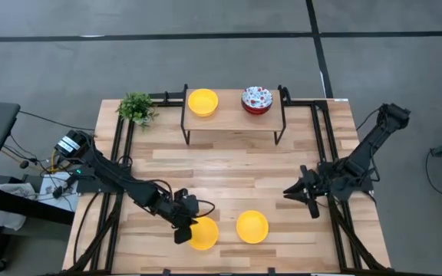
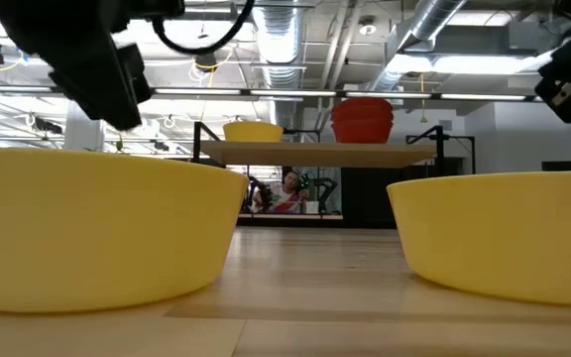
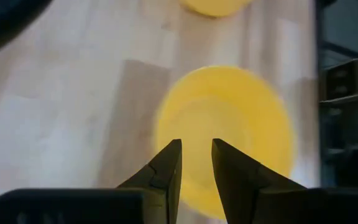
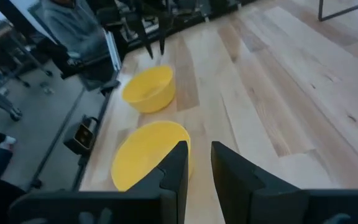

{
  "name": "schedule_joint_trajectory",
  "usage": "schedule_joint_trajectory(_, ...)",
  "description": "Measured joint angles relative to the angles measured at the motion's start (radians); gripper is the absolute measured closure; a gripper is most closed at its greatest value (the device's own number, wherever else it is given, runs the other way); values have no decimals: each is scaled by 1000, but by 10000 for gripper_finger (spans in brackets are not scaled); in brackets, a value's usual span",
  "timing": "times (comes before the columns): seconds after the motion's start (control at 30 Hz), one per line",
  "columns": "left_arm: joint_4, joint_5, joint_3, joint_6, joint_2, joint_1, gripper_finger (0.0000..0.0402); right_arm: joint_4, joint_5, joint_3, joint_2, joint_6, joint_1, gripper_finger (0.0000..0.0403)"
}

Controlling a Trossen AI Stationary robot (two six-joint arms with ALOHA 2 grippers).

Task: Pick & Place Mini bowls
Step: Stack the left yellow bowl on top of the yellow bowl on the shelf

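**Yellow bowls on pale planks**

Narrowly parted and holding nothing, the left gripper [image 1: 183,226] hangs over the near yellow mini bowl [image 1: 202,233]. A second yellow bowl [image 1: 252,227] sits just beside it. Beyond them on the wooden table [image 1: 229,176], the shelf [image 1: 232,123] carries another yellow bowl [image 1: 202,102] and a floral bowl [image 1: 256,100]. The right gripper [image 1: 301,197], slightly open and empty, waits near the shelf's right side. Ceiling ducts [image 2: 434,30] run overhead.

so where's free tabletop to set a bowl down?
Bare wood between the raised wooden shelf and the two yellow bowls at the front edge. Crowded: front edge, where the left gripper is over one bowl.
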Motion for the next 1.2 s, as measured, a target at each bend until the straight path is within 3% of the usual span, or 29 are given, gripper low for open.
schedule_joint_trajectory(0.13, -17, -51, 0, 1, 0, 6, 314, 5, 0, 0, 36, 0, 0, 342)
schedule_joint_trajectory(0.87, 0, -54, -49, -28, 11, 15, 314, 78, 3, 0, 163, 53, -2, 342)
schedule_joint_trajectory(1.2, 107, -50, -85, -33, 11, 15, 314, 92, 3, 0, 163, 52, -2, 342)
